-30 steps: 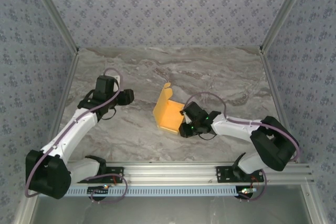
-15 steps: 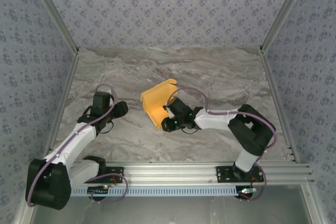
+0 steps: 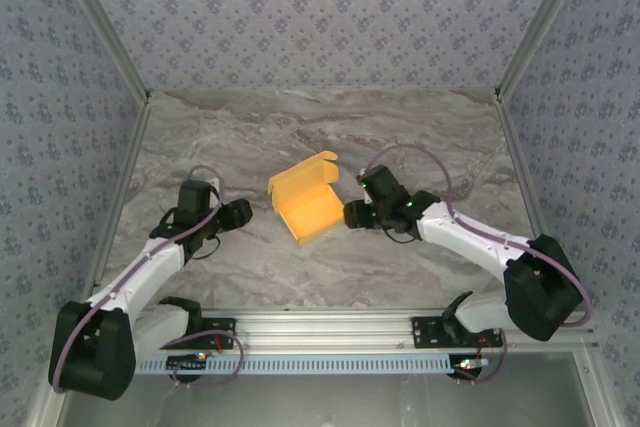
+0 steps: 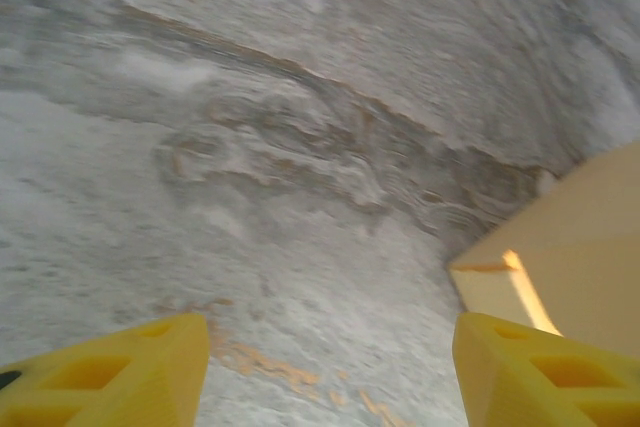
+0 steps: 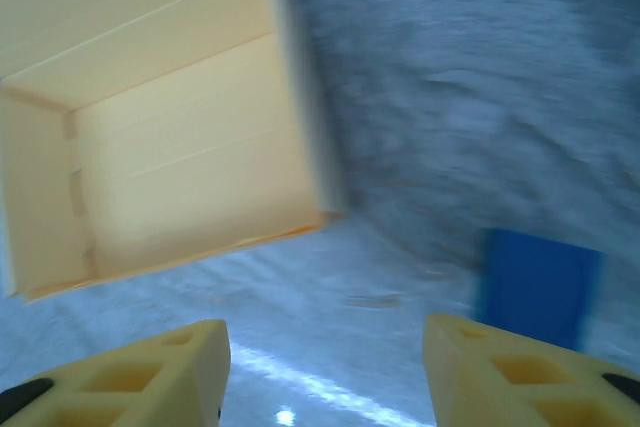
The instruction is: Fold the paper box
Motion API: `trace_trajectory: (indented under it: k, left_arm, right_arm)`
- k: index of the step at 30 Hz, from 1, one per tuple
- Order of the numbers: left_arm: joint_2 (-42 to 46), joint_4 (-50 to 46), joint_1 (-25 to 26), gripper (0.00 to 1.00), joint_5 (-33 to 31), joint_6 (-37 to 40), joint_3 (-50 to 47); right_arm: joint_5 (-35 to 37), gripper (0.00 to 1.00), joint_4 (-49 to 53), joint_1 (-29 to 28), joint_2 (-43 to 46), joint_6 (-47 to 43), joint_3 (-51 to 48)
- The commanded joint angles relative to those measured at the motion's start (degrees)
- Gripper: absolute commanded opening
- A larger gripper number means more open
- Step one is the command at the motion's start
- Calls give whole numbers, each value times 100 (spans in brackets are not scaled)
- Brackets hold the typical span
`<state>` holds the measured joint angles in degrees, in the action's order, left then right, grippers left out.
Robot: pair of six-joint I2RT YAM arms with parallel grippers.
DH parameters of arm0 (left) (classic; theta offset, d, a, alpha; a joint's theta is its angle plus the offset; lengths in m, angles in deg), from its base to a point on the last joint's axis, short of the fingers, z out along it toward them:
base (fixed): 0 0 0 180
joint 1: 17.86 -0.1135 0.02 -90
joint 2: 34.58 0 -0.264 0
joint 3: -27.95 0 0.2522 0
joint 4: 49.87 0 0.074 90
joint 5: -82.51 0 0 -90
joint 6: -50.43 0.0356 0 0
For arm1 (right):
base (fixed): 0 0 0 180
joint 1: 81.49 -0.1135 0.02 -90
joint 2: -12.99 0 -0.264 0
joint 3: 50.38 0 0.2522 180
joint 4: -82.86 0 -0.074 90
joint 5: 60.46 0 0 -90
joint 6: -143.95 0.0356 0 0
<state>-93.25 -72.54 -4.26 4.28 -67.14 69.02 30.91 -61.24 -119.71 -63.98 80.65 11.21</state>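
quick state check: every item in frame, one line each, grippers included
paper box: partly folded, some walls raised, top open, resting on the table, held by neither gripper
left gripper: open, empty, box ahead and off to one side
right gripper: open, empty, facing the box's open inside
blue block: resting on the table, apart from the box, untouched

The paper box (image 3: pixel 308 205) is yellow-orange, on a grey marble table (image 3: pixel 250 137) with brown veins. The walls (image 3: pixel 320 17) carry a grey-blue floral print; a blurred block (image 5: pixel 538 287), it seems, is blue.
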Motion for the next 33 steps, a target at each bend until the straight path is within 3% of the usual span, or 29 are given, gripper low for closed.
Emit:
trace_trajectory:
  k: [1, 9, 16, 20, 26, 33]
  left_arm:
    - [266, 41, 34, 65, 1051, 224, 22]
    - [734, 203, 771, 69, 1329, 339, -39]
    - [752, 84, 837, 69, 1277, 441, 66]
    - [769, 67, 863, 69, 1240, 454, 55]
    - [844, 7, 887, 69, 1125, 489, 38]
    - [890, 184, 873, 71, 1002, 253, 0]
  right_arm:
    - [518, 64, 754, 288, -74, 41, -70]
    - [321, 70, 737, 649, -693, -215, 168]
    - [78, 67, 454, 659, -1246, -257, 337]
    - [60, 61, 360, 651, -1495, -272, 461]
    - [170, 41, 388, 640, -1635, -360, 544]
    - [710, 30, 627, 193, -809, -696, 587]
